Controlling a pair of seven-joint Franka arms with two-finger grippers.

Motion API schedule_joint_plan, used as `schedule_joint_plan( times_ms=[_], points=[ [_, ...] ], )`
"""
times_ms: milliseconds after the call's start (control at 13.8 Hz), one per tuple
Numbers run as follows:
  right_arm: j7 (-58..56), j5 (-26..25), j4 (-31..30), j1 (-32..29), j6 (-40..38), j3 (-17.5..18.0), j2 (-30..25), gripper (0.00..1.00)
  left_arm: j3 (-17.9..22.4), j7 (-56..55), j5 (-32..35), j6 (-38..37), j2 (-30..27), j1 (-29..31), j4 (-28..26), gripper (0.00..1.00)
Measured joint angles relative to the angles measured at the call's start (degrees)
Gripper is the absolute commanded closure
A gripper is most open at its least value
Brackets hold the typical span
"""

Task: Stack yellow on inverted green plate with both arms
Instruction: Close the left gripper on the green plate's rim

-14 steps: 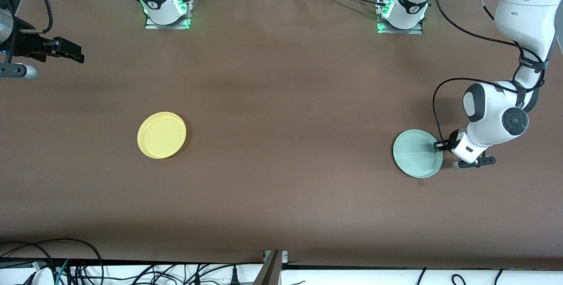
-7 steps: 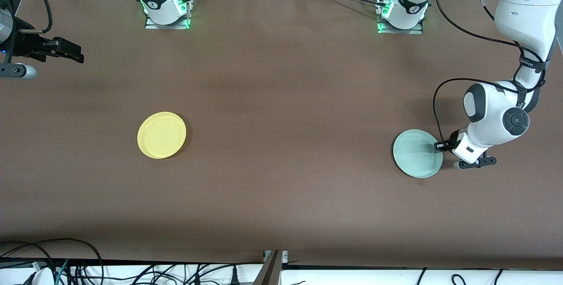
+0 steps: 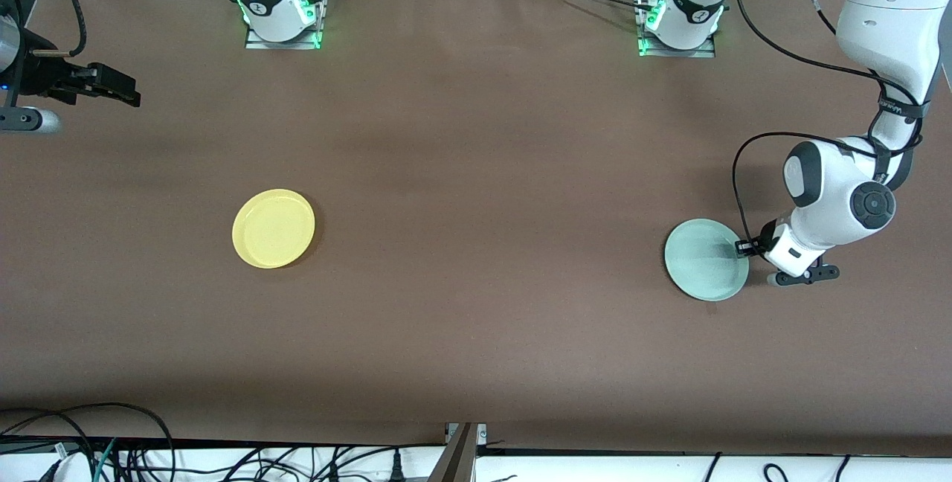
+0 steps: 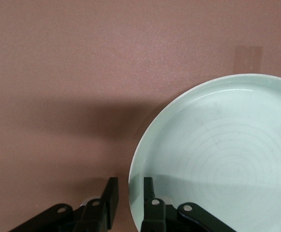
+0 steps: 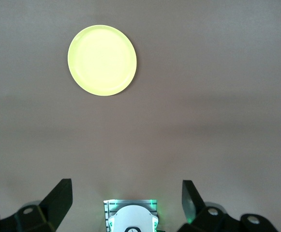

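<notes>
The green plate (image 3: 705, 259) lies hollow side up toward the left arm's end of the table. My left gripper (image 3: 738, 248) is low at its rim on the side toward that end. In the left wrist view the gripper (image 4: 129, 198) straddles the green plate's (image 4: 217, 154) rim: one finger (image 4: 149, 191) stands inside the plate, the other (image 4: 111, 198) outside, with a narrow gap showing at the rim. The yellow plate (image 3: 274, 227) lies alone toward the right arm's end, also seen in the right wrist view (image 5: 102, 60). My right gripper (image 3: 111, 91) waits high there, open and empty (image 5: 126, 200).
The two arm bases (image 3: 282, 10) (image 3: 680, 17) stand along the table edge farthest from the front camera. Brown tabletop (image 3: 483, 207) stretches between the plates. Cables (image 3: 223, 460) lie below the table edge nearest the front camera.
The right gripper has drifted very slightly. The plates and the left arm look unchanged.
</notes>
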Motion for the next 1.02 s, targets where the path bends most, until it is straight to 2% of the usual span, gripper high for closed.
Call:
schedule_joint_plan(
  times_ms=[509, 800, 945, 1018],
  points=[
    [0.0, 0.0, 0.0, 0.0, 0.0, 0.0, 0.0, 0.0, -0.01, 0.23, 0.0, -0.12, -0.04, 0.0, 0.1, 0.78],
    [0.0, 0.0, 0.0, 0.0, 0.0, 0.0, 0.0, 0.0, -0.01, 0.26, 0.0, -0.19, -0.04, 0.0, 0.11, 0.89],
    [0.0, 0.0, 0.0, 0.0, 0.0, 0.0, 0.0, 0.0, -0.03, 0.28, 0.0, -0.22, -0.04, 0.0, 0.11, 1.0],
    [0.0, 0.0, 0.0, 0.0, 0.0, 0.0, 0.0, 0.0, -0.09, 0.28, 0.0, -0.23, -0.04, 0.0, 0.14, 1.0]
  ],
)
